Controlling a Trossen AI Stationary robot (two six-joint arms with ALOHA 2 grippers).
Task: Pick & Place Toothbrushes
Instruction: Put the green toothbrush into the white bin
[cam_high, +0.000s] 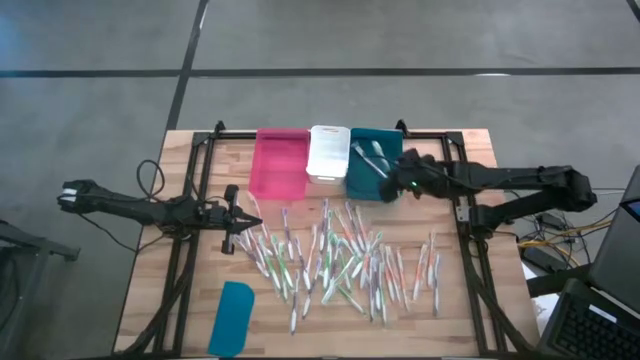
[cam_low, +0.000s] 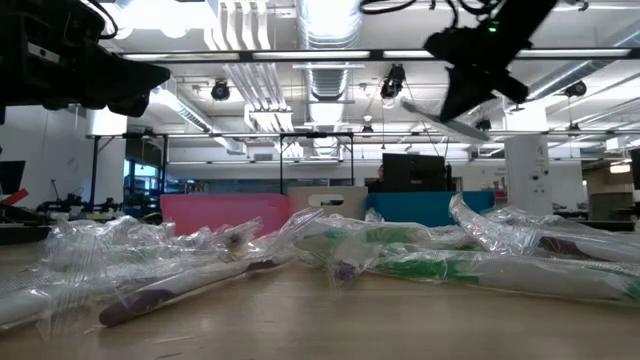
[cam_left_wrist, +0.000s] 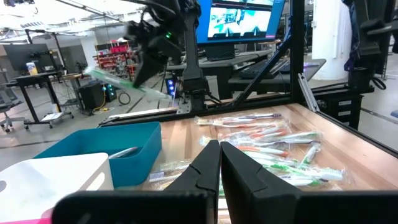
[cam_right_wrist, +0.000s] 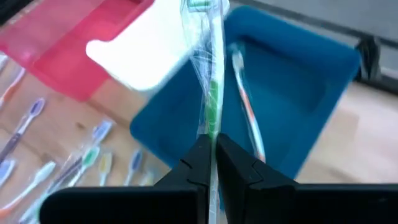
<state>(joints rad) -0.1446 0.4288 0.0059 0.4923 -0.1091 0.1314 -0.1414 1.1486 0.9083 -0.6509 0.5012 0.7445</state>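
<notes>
Over the teal bin (cam_high: 372, 180), right gripper (cam_right_wrist: 214, 144) pinched shut on a wrapped green toothbrush (cam_right_wrist: 211, 93), ready to drop it.

So the bit that matters: the brush sticks straight out ahead of the fingers, its long axis running over the bin's open well, where an orange toothbrush (cam_right_wrist: 247, 109) already lies. White bin (cam_high: 328, 152) and pink bin (cam_high: 279, 163) sit right beside it, so I'd guess the release has to stay over the teal side. Left gripper (cam_left_wrist: 219, 168) is closed on nothing, hovering at the left edge of the loose pile of toothbrushes (cam_high: 340, 262) on the table (cam_high: 470, 320), so it's the nearer arm for the next pick.
</notes>
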